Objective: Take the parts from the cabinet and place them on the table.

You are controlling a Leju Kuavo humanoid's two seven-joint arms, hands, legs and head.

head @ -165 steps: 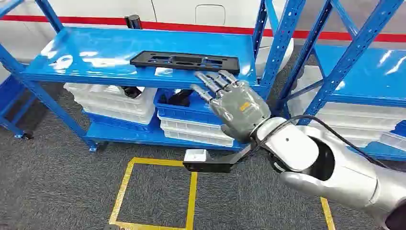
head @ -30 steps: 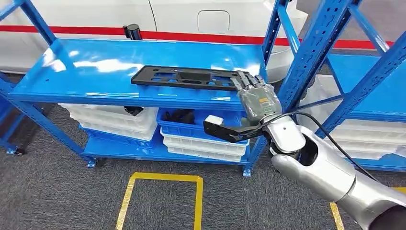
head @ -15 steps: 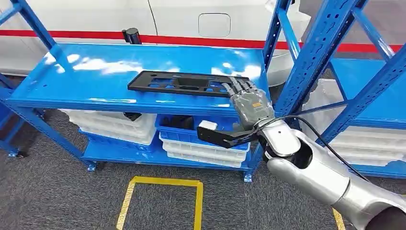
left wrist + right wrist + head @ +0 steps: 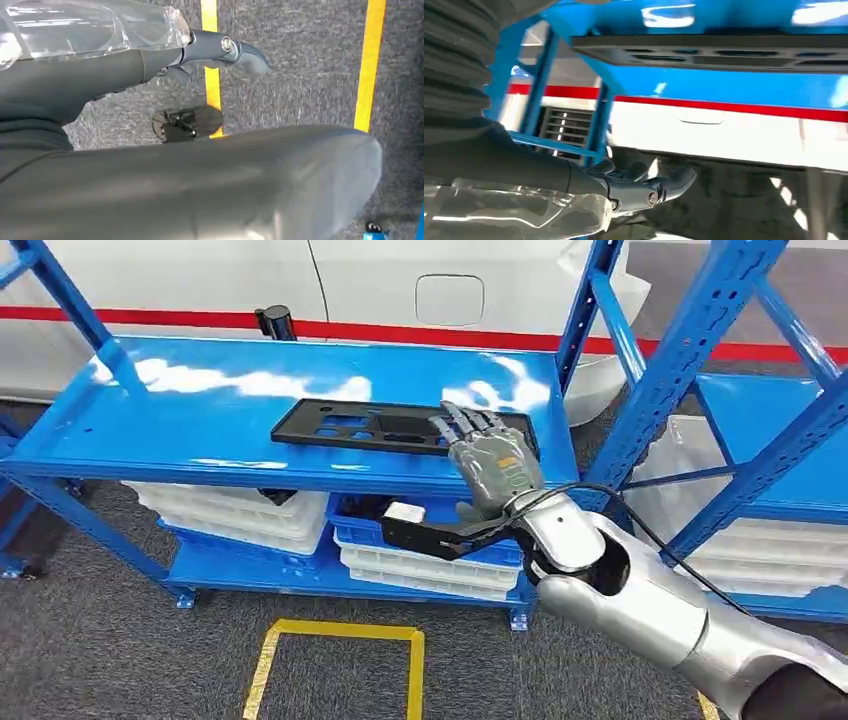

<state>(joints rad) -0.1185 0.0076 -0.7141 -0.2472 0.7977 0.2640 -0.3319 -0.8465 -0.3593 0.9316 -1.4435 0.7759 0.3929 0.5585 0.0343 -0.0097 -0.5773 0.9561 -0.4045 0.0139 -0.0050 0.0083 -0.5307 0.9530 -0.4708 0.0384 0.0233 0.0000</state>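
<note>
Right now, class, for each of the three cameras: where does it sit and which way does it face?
Head view: high on the body, facing down at the blue shelf; right hand over the black part.
Left wrist view: looks at carpet with yellow tape; left hand.
Right wrist view: behind the hand, facing the shelf.
Shared: black part, head and right wrist.

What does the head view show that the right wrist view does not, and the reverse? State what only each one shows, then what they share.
Head view alone: white bins under the blue shelf, a yellow floor marking, the back of the right hand over the black part.
Right wrist view alone: a grey slatted panel behind the uprights.
Both: the black part, the blue shelf, the red stripe.
</note>
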